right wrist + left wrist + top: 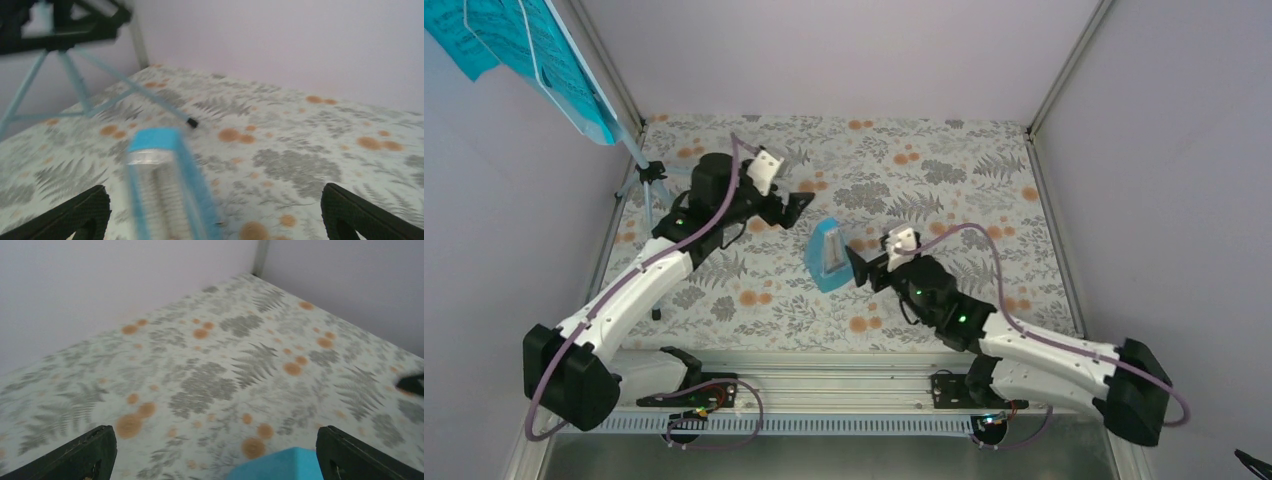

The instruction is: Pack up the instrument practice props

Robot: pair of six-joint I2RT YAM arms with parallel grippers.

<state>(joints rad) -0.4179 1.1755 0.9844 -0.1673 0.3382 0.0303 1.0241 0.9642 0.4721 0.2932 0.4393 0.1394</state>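
The blue pyramid-shaped metronome (pixel 829 256) with a whitish face stands mid-table; it shows blurred in the right wrist view (pixel 162 187), and its top corner shows in the left wrist view (pixel 277 466). The pale blue music stand (pixel 646 180) stands at the far left on thin tripod legs (pixel 75 85), with turquoise sheet-music pages (pixel 519 50) on its desk. My left gripper (pixel 796 208) is open and empty, just behind the metronome. My right gripper (pixel 861 265) is open and empty, right beside the metronome on its right.
The table (pixel 944 180) has a fern-and-orange-dot cloth and is enclosed by pale walls with metal corner posts (pixel 1064 70). A metal rail (pixel 824 385) runs along the near edge by the arm bases.
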